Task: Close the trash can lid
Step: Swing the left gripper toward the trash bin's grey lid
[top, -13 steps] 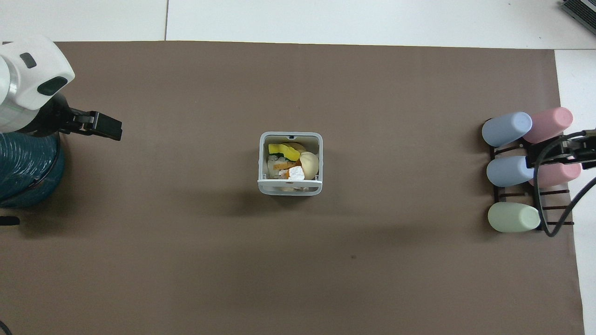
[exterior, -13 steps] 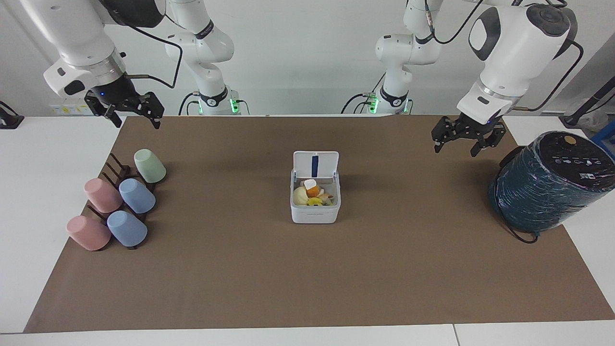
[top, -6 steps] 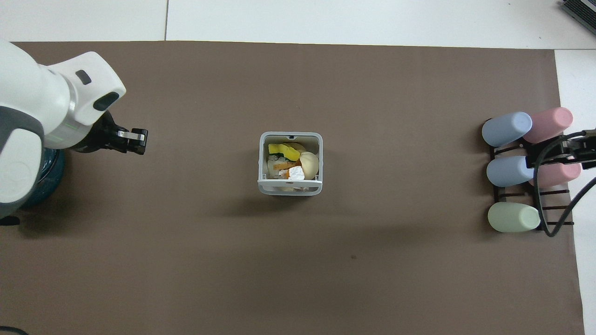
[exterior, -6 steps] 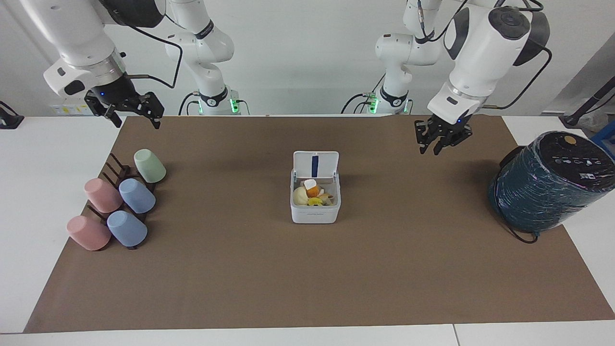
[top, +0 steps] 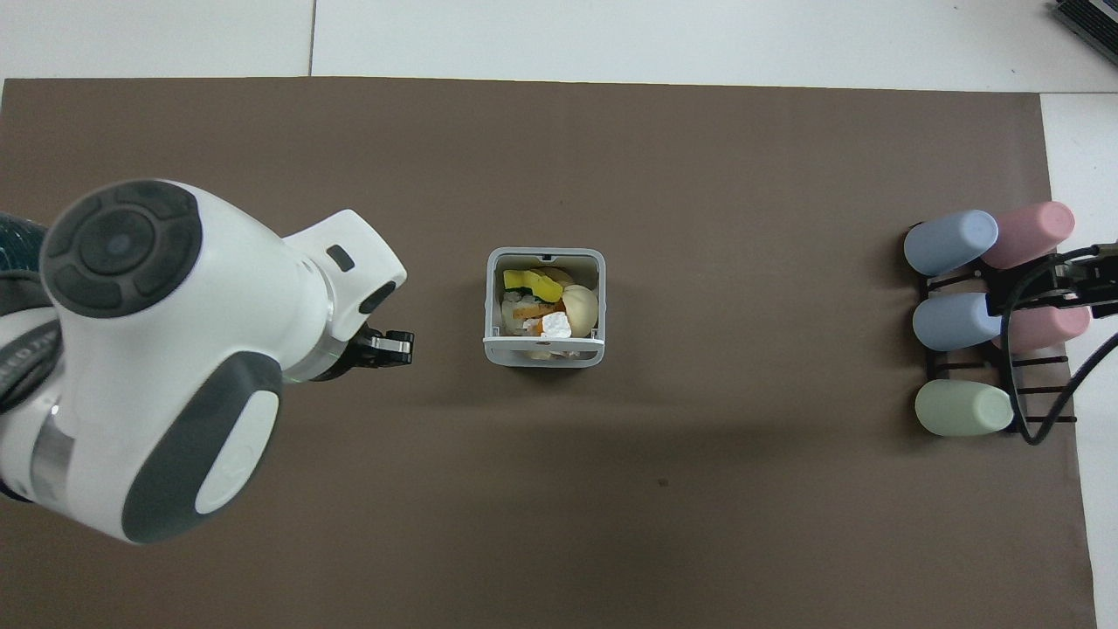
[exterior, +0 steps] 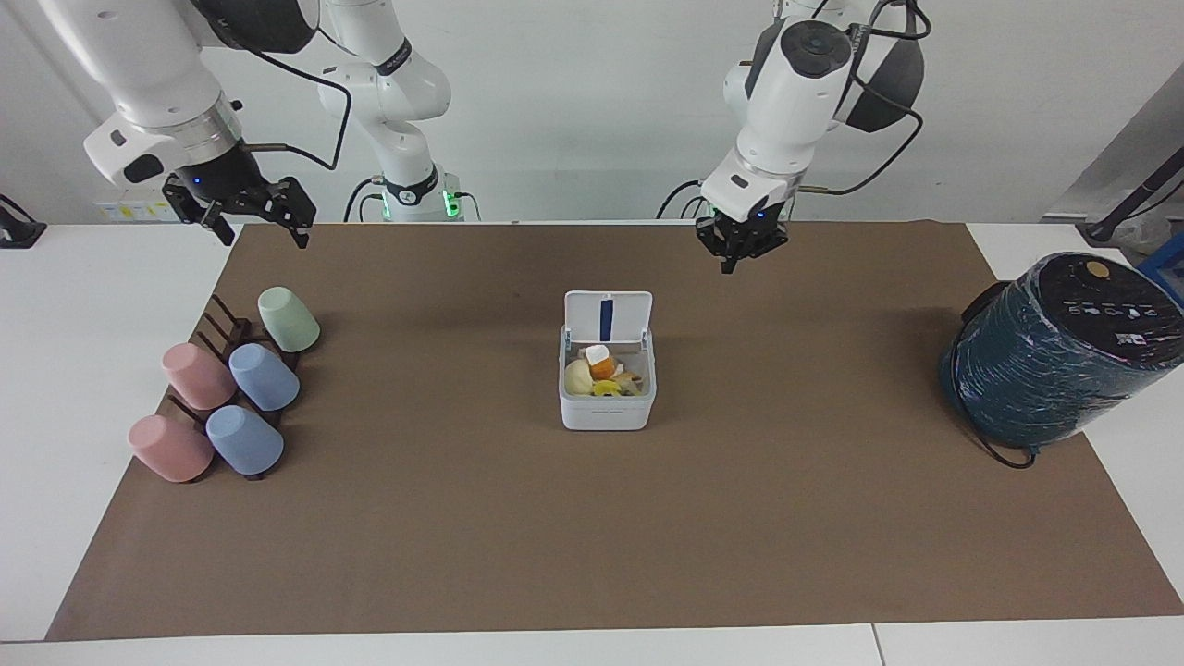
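Note:
The white trash can (exterior: pixel 607 407) stands at the middle of the brown mat, with food scraps inside; it also shows in the overhead view (top: pixel 544 259). Its lid (exterior: pixel 608 317) stands upright at the edge nearer to the robots, with the blue-striped face turned away from them. From above the lid (top: pixel 544 349) shows edge-on. My left gripper (exterior: pixel 740 254) hangs in the air over the mat beside the can, toward the left arm's end, apart from the lid; it also shows in the overhead view (top: pixel 393 348). My right gripper (exterior: pixel 262 227) is open and empty, waiting over the mat's corner near the cups.
A rack of pastel cups (exterior: pixel 227 388) lies at the right arm's end of the mat (top: pixel 987 319). A large dark teal wrapped cylinder (exterior: pixel 1054 356) with a black top stands at the left arm's end.
My left arm has swung from beside the teal cylinder toward the trash can and turned its wrist. The right arm, can and lid have not moved.

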You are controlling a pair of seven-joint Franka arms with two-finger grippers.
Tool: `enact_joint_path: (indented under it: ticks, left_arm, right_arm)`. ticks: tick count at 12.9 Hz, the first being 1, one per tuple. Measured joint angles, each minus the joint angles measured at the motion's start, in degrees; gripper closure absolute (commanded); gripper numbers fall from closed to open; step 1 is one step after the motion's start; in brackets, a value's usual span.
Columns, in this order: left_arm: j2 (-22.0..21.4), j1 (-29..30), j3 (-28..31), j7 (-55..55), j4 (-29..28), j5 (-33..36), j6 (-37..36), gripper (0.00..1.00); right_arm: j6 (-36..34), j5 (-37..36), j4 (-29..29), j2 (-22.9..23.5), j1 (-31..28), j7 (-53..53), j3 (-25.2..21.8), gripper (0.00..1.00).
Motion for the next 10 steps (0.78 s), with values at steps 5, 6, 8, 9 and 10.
enact_joint_path:
  ticks: [5,6,8,9,10]
  left_arm:
    - [-0.14,-6.62,-0.02,-7.38,-6.41,-1.98,12.55,0.99]
    - [0.54,-7.65,-0.03,-9.18,-7.1,-2.06,15.6,0.99]
    - [2.36,-8.91,-0.02,-12.38,-7.52,-2.55,21.23,0.99]
    - [3.38,-9.01,-0.03,-13.19,-7.54,-3.74,24.32,0.99]
    - [4.33,-9.01,0.08,-13.51,-7.55,-5.38,27.48,0.99]
  right_arm:
    - [0.0,0.0,0.0,0.0,0.0,0.0,0.0,0.0]
    - [0.0,0.0,0.0,0.0,0.0,0.0,0.0,0.0]
    - [0.0,0.0,0.0,0.0,0.0,0.0,0.0,0.0]
    - [0.0,0.0,0.0,0.0,0.0,0.0,0.0,0.0]
    - [0.0,0.0,0.0,0.0,0.0,0.0,0.0,0.0]
